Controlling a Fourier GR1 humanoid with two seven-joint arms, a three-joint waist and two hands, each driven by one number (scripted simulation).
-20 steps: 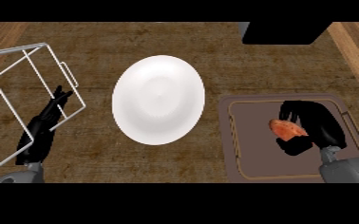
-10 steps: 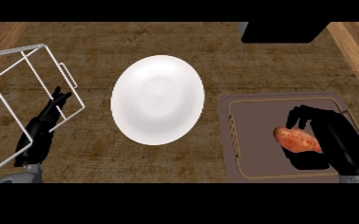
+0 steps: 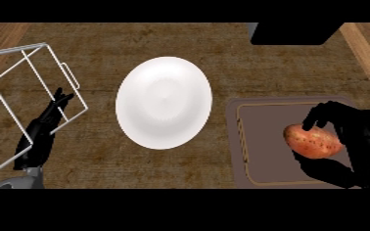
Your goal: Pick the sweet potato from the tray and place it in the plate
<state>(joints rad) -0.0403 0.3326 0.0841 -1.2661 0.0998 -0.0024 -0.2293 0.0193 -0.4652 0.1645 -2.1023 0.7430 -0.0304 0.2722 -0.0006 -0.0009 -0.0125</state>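
An orange-red sweet potato (image 3: 312, 141) is held up above the brown tray (image 3: 262, 149) at the lower right. My right hand (image 3: 345, 139) sits over the tray's right side with its fingers and thumb curled round the sweet potato from the right. A white oval plate (image 3: 164, 103) rests on the wooden counter in the middle, left of the tray and apart from it. My left hand (image 3: 45, 125) rests at the left edge, fingers straight and pointing up, holding nothing.
A white wire rack (image 3: 29, 85) stands at the far left, just behind my left hand. A black block (image 3: 296, 33) sits at the top right. Bare wooden counter (image 3: 145, 44) stretches behind the plate.
The sweet potato looks bigger as my right hand has lifted it up off the tray. My left hand has stayed in place.
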